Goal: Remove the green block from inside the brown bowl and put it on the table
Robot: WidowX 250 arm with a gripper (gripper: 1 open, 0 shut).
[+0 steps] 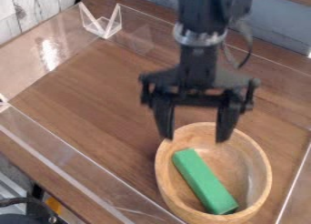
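Observation:
The green block (pixel 203 181) lies flat inside the brown bowl (pixel 249 148), slanting from upper left to lower right. The bowl sits at the near right of the table (pixel 91 91). My gripper (pixel 197 133) hangs over the bowl's far rim, pointing down, with its two black fingers spread wide apart. One finger (pixel 166 121) stands left of the bowl's rim and the other (pixel 227 127) over the bowl. Nothing is between them, and they are above the block without touching it.
Clear plastic walls (pixel 73 168) line the table's edges, with a folded clear corner piece (pixel 100 20) at the far left. Light wooden planks show beyond the left wall.

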